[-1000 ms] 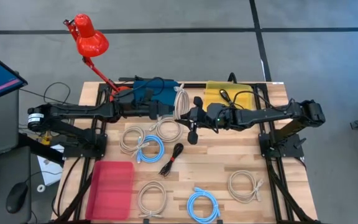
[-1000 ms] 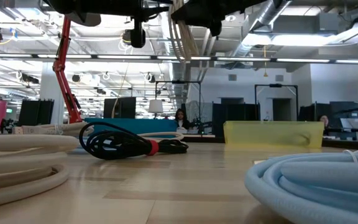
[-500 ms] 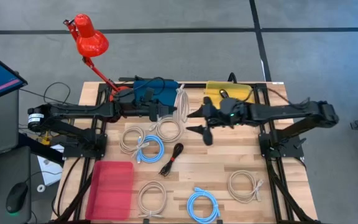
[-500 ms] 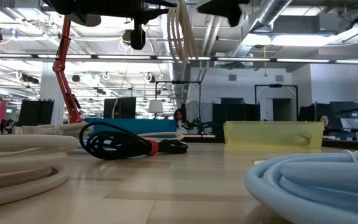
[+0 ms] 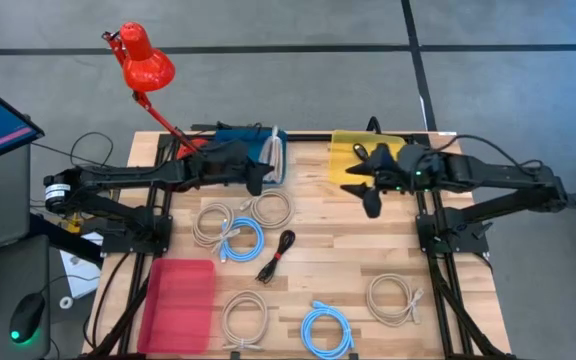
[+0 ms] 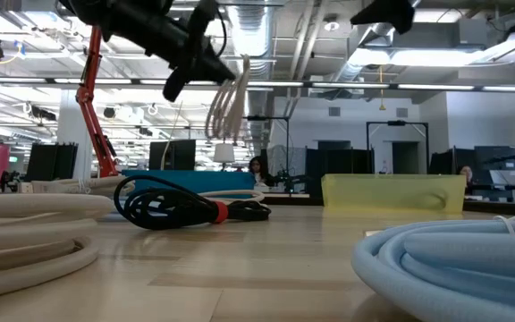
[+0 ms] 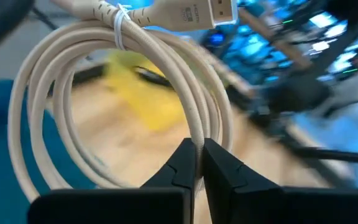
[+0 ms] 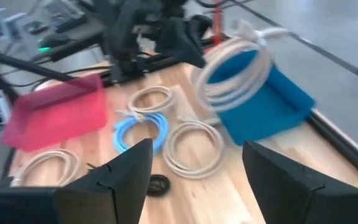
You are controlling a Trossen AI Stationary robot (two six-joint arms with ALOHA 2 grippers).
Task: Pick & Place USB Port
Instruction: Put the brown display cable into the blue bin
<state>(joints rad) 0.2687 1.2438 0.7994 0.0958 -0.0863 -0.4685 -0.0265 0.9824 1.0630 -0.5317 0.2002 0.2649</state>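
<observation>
A beige coiled cable (image 5: 275, 155) with a USB plug (image 7: 222, 9), bound by a white tie, hangs in the air over the blue bin (image 5: 230, 140) at the table's far side. My left gripper (image 5: 262, 172) is shut on it. The low view shows the coil (image 6: 229, 103) well above the table. My right gripper (image 5: 358, 180) stands open and holds nothing, over the near edge of the yellow bin (image 5: 388, 152), to the right of the coil. In the right wrist view the coil (image 8: 232, 71) is some way ahead of that gripper's spread fingers. My left gripper pinches a single strand of the coil between its two fingers, on the side of the loop away from the plug. The fingers come from the table's left, slanting a little downward, and lie across the strand. The coil is lifted clear and hangs tilted from the fingertips.
Several beige and blue cable coils lie on the wooden table (image 5: 348, 250), with a black cable (image 5: 276, 255) in the middle. A pink bin (image 5: 180, 300) stands near left. A red lamp (image 5: 143, 60) rises at the far left. The arms' frames flank the table.
My right gripper has opened, let go of the coil, and drawn back up toward the table's right edge. My left gripper has rolled, tipped downward and carried the coil toward the far left, over the blue bin; the coil now hangs tilted from it alone.
</observation>
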